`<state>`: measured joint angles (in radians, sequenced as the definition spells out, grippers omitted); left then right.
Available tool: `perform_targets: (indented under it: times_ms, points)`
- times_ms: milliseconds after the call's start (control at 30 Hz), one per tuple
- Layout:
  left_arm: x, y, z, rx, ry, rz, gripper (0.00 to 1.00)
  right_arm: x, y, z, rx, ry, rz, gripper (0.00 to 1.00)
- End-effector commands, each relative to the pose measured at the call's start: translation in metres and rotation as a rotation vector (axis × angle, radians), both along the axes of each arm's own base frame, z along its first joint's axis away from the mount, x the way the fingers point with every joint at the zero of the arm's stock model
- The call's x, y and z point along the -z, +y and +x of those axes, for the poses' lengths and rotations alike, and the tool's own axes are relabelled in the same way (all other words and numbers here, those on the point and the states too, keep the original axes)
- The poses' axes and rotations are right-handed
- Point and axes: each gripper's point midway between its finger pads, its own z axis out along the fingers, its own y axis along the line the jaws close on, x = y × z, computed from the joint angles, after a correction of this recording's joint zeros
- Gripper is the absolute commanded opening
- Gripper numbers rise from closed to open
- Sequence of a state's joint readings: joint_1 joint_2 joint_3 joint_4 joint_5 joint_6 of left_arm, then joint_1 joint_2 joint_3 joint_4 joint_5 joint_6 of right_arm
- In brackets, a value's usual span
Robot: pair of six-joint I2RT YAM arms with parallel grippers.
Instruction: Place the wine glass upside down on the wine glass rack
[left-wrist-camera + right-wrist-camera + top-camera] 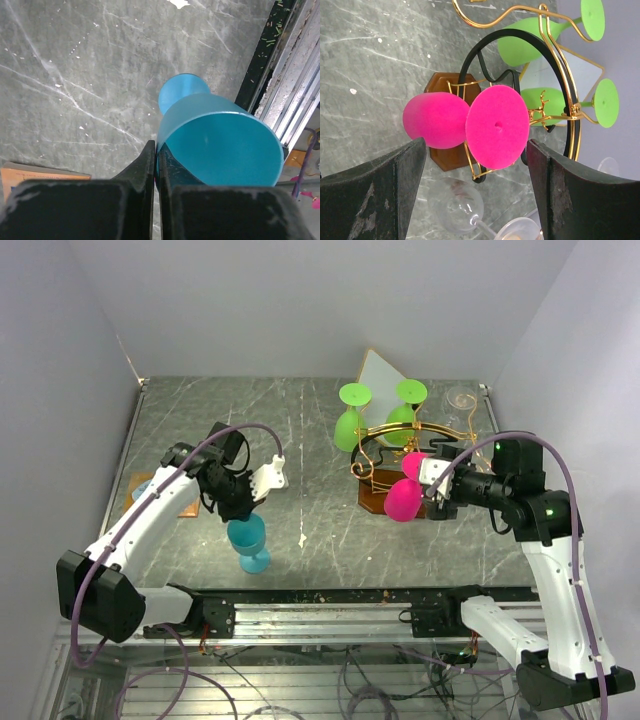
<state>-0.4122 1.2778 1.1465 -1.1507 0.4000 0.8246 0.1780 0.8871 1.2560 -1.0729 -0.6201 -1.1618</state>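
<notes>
A blue wine glass stands upright on its foot near the front edge. My left gripper is shut on its rim, also in the left wrist view, with one finger inside the bowl. The gold wire rack on a brown wooden base holds a pink glass and two green glasses upside down. My right gripper is open just right of the pink glass. In the right wrist view its fingers stand wide apart before the pink foot, not touching it.
A white diamond-shaped panel stands behind the rack. A clear glass sits at the back right; another clear glass hangs upside down on the rack in the right wrist view. An orange flat thing lies under the left arm.
</notes>
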Motion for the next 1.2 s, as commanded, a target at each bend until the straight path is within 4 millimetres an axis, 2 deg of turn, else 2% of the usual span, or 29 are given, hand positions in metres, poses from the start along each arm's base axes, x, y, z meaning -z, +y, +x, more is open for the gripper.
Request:
perform_targets:
  times_ms: [0, 167, 400, 600, 800, 933, 1067, 1167]
  points:
    - [-0.001, -0.011, 0.001, 0.007, 0.008, -0.049, 0.07, -0.014, -0.007, 0.01, 0.049, -0.048, -0.007, 0.81]
    - [-0.021, -0.019, 0.007, -0.006, -0.013, -0.089, 0.07, -0.024, -0.009, 0.014, 0.07, -0.059, -0.007, 0.81]
    - [-0.062, -0.037, 0.01, 0.017, -0.03, -0.193, 0.07, -0.037, 0.008, -0.002, -0.031, -0.03, 0.062, 0.81]
    - [-0.119, -0.061, 0.018, 0.043, -0.121, -0.361, 0.07, -0.056, 0.031, -0.021, -0.175, -0.006, 0.157, 0.81]
    - [-0.192, -0.083, 0.03, 0.039, -0.293, -0.57, 0.07, -0.063, 0.05, -0.029, -0.274, 0.042, 0.25, 0.81]
    - [-0.24, -0.09, 0.05, -0.065, -0.386, -0.681, 0.07, -0.074, 0.062, -0.018, -0.239, 0.148, 0.384, 0.78]
    - [-0.269, -0.096, 0.062, -0.153, -0.404, -0.775, 0.07, -0.076, 0.076, -0.002, -0.228, 0.265, 0.515, 0.68]
    - [-0.285, -0.097, 0.073, -0.241, -0.402, -0.828, 0.07, -0.083, 0.081, 0.02, -0.147, 0.344, 0.612, 0.63]
